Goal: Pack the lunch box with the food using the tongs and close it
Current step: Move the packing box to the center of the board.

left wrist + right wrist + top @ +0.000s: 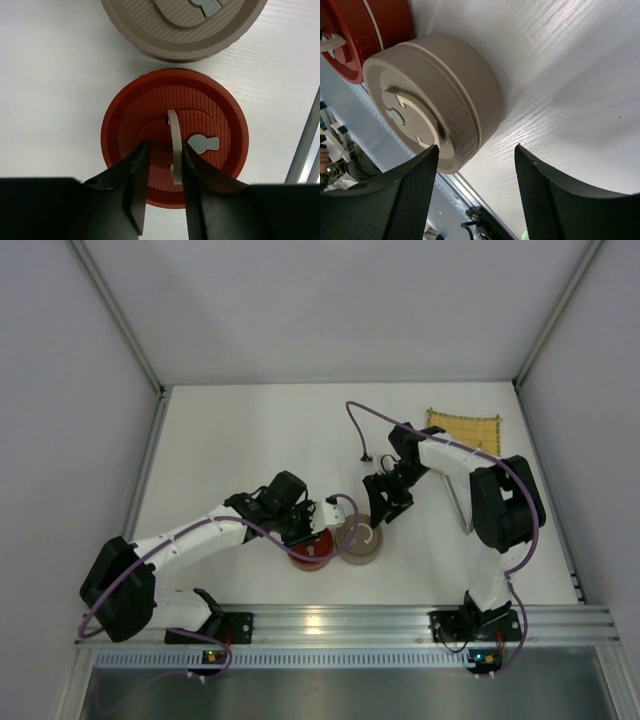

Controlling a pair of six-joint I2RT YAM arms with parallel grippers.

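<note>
Left gripper [165, 145] up close: fingers a bit apart, straddling the upright handle [173, 127] on the red box [145, 110]. Lid's on, and it's not really pinching. Right gripper [476, 150] is spread wide with nothing in it, just beside the beige tin [470, 90], which sits next to the red one. Tongs [462, 512] lie on the table under the right arm.

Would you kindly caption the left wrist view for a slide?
Left gripper straddles the raised handle on the red lid, jaws apart; beige tin beyond.
</note>
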